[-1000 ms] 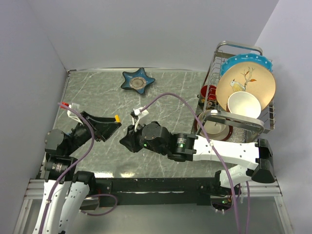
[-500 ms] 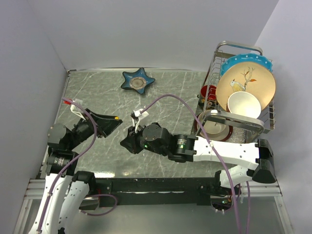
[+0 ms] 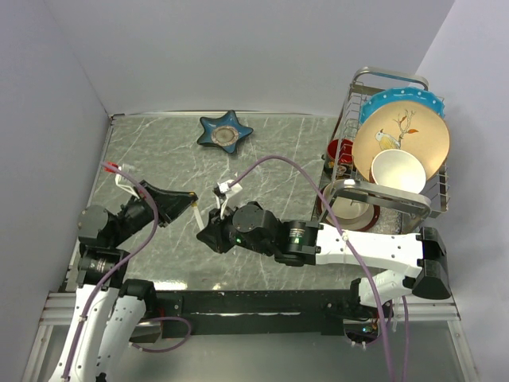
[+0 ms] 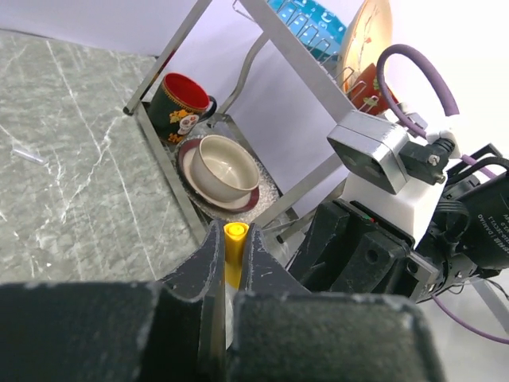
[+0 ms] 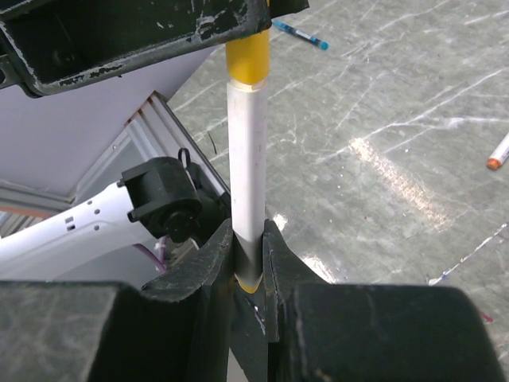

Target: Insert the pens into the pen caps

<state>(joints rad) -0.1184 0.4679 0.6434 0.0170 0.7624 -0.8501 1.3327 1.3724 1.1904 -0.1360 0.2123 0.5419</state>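
Your yellow cap [image 5: 246, 60] sits on the top end of the white pen [image 5: 244, 159], right at the mouth of your left gripper [image 4: 233, 236]. Those jaws were standing wide a second ago and have just snapped shut on the cap. The left arm has barely moved. The right gripper [image 5: 248, 235] is clamped on the pen's lower end, holding it upright between the two tools.

From the right wrist view, cap and barrel meet with no gap showing, so this pen looks seated or nearly so. What's left is probably a firm push along the barrel. Keep both tools in line, because a sideways nudge could cock the cap.

Beyond the right fingers, an orange-tipped pen [image 5: 499, 151] lies loose on the grey marble table [image 3: 270, 151], and a blue-tipped stick [image 5: 298, 34] lies farther out. That means there's more work waiting.

Past the left jaws stands the wire dish rack [image 4: 199, 24] with a red-lined mug [image 4: 179, 99] and a bowl [image 4: 227, 163] beneath it. A blue star dish [image 3: 225, 132] sits well ahead of both tools, near the back wall.
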